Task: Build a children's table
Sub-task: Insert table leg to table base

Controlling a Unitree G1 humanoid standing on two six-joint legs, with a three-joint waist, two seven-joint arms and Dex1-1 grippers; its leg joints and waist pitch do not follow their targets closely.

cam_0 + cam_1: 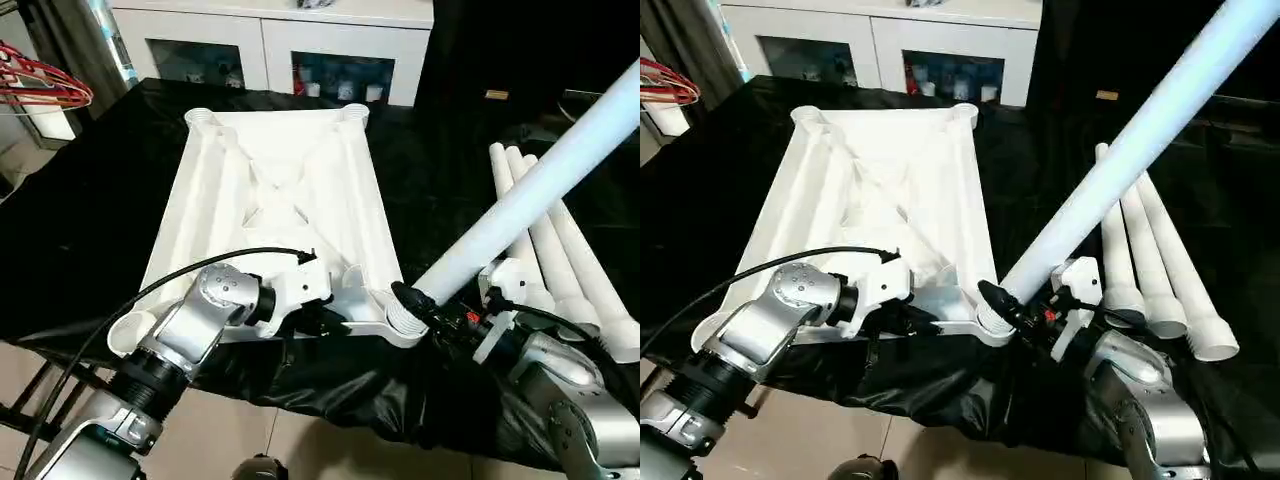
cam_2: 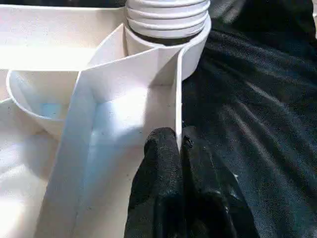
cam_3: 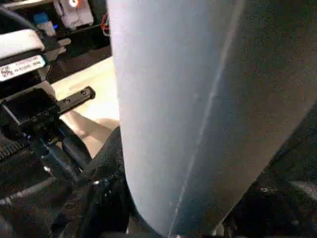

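1. The white plastic ribbed tabletop (image 1: 290,200) lies upside down on the black-covered bench (image 1: 80,230).
2. The left tool (image 2: 179,144) pinches the tabletop's thin near edge.
3. The right tool (image 1: 1012,308) grips a long white round leg (image 1: 1120,150), tilted, its end in the near corner socket (image 1: 400,322).
4. Three more white legs (image 1: 1150,260) lie beside it.

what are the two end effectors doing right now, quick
Left end effector: closed on the tabletop rim, near the corner socket.
Right end effector: closed around the raised leg, near its lower end.
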